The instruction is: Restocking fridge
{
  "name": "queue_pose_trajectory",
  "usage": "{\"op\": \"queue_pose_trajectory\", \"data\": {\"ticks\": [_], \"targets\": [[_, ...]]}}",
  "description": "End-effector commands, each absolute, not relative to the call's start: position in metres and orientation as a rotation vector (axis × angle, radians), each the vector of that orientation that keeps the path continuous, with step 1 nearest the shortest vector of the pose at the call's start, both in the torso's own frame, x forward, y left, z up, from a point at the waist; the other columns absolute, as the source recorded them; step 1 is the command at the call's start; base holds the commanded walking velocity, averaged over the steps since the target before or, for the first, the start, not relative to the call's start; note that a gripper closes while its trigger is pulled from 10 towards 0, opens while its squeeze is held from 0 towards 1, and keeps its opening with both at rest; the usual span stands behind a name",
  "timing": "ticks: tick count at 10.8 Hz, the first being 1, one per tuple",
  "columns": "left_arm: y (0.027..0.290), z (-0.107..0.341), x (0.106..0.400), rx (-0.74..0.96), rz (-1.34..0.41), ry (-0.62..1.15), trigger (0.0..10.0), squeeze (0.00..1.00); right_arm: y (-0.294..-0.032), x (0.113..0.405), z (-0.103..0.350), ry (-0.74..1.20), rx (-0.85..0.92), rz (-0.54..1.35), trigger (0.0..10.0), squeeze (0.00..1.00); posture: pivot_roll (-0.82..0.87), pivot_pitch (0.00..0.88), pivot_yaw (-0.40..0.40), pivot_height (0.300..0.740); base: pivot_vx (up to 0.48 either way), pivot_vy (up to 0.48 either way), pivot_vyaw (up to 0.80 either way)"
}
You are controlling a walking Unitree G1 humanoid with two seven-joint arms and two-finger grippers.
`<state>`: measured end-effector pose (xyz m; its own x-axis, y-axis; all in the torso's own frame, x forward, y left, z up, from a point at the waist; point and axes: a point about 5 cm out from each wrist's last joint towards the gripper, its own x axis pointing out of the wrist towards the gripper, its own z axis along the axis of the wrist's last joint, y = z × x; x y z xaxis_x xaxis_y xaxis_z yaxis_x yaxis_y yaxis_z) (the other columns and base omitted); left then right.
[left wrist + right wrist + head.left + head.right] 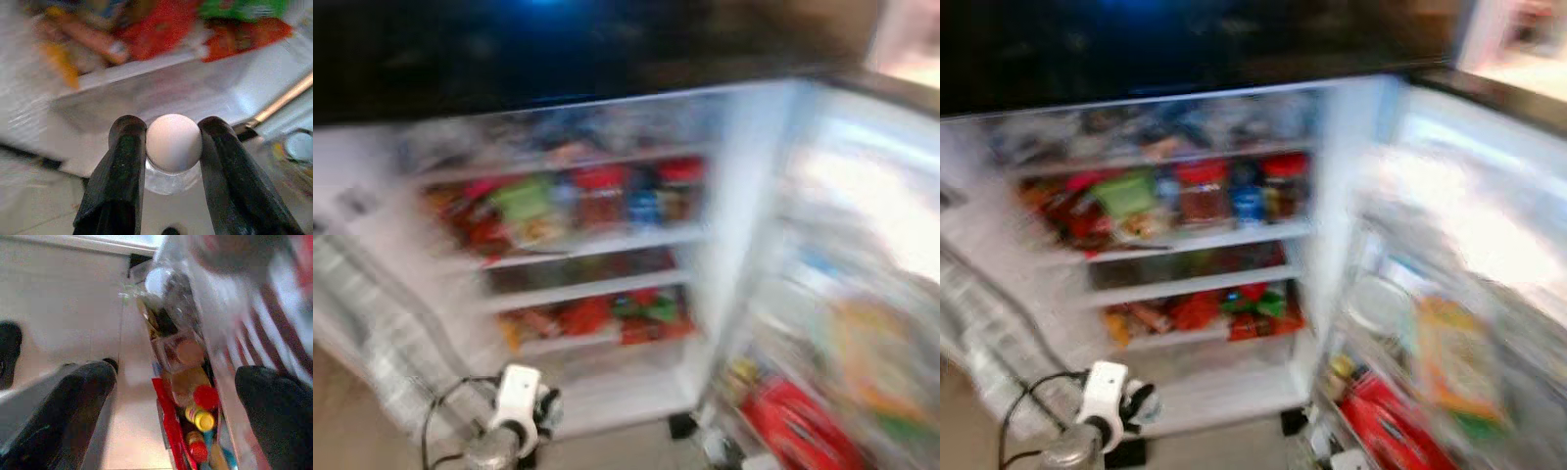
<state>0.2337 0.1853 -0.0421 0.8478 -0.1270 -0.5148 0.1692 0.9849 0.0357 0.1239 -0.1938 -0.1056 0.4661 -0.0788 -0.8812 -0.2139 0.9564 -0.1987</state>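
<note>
Left wrist view looks along the left end effector [171,171], whose two black fingers [120,186] are clenched on either side of a clear bottle with a white cap [173,143], touching the cap and neck. Beyond it lie the fridge's bare bottom shelf [205,93] and, one level up, a shelf of red, orange and green snack packets [161,29], all blurred.

From the head views, also smeared by motion, the fridge [734,196] stands open, its door [862,294] swung out to the robot's right. The upper shelves are already crowded with red-lidded jars [602,191] and packets, and the door racks hold bottles and a red carton [798,426]. The left arm [514,411] sits low in front of the fridge, just before the bottom shelf.

Right wrist view shows the right end effector [166,416] released, fingers spread wide with nothing between them, pointing at the door rack's sauce bottles [200,411].

My reading is that restocking is well along, since most shelves look full, but this bottle is not yet placed. What seems left is carrying it in and setting it down, likely on the bare bottom shelf or in a door rack, though the blur makes the free spots hard to judge
</note>
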Motion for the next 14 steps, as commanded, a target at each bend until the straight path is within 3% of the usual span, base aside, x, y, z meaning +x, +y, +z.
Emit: {"op": "queue_pose_trajectory", "data": {"ticks": [1, 6, 14], "targets": [[0.192, -0.043, 0.231, 0.084, -0.135, 0.548, 10.0, 0.0, -0.185, 0.13, -0.105, 1.061, -0.275, 0.103, 10.0, 0.0, 0.0, 0.0, 0.019, 0.74, 0.262, 0.0, 0.0], [0.189, -0.033, 0.245, 0.085, -0.152, 0.485, 10.0, 0.0, -0.175, 0.134, -0.104, 1.053, -0.267, 0.13, 10.0, 0.0, -0.01, 0.0, 0.018, 0.74, 0.257, 0.0, 0.0], [0.181, -0.013, 0.263, 0.094, -0.163, 0.34, 10.0, 0.0, -0.179, 0.133, -0.104, 1.046, -0.244, 0.126, 10.0, 0.0, -0.01, 0.0, 0.022, 0.74, 0.0, 0.0, 0.0]]}}
